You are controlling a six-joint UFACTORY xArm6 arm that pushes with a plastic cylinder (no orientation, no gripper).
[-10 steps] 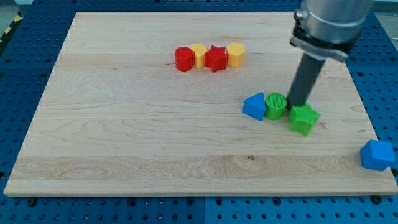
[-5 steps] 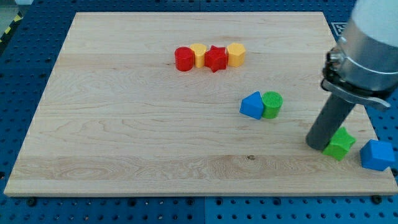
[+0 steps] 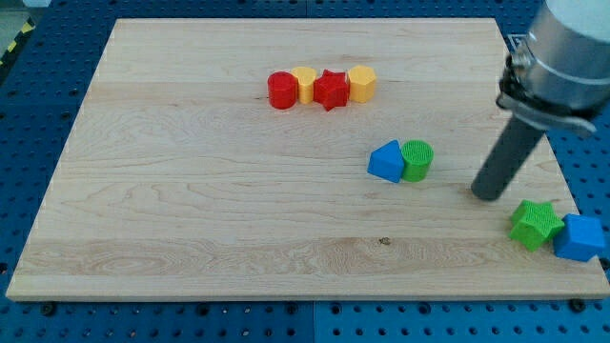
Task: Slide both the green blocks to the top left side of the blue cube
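- Centrally, right of the frame's middle: green cylinder (image 3: 416, 160) touching the blue triangular block (image 3: 387, 161) on its left.
- Lower right: green star block (image 3: 535, 224) touching the blue cube (image 3: 579, 237).
- Rod: my tip (image 3: 488, 195) stands up-left of the star, apart from it; no fingers, nothing gripped.
- Upper centre: row of red and yellow blocks (image 3: 321, 88).

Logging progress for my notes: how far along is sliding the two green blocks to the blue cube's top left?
Done: the green star-shaped block sits against the blue cube, on its left. In hand: nothing; my tip stands clear, between both green blocks. Left: the green cylinder rests beside the blue triangular block, far from the cube.
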